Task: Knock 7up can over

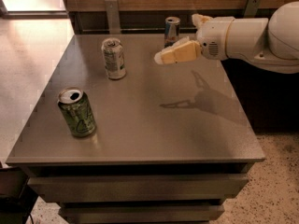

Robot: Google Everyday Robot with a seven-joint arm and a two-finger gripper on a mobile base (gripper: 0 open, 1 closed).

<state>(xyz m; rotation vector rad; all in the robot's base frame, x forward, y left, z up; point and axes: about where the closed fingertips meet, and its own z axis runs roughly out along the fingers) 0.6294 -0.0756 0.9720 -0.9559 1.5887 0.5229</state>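
Observation:
The 7up can [114,58], pale silvery-white with faint green print, stands upright at the back left of the grey table [154,125]. My gripper [161,58], with cream-coloured fingers, hangs above the table at the back middle, to the right of the 7up can and apart from it by about a can's height. It points left toward the can. The white arm reaches in from the right edge.
A dark green can [77,112] with an open top stands upright near the table's front left. A slim blue-and-silver can [171,31] stands at the back edge, just behind my gripper. A wooden wall panel runs behind the table.

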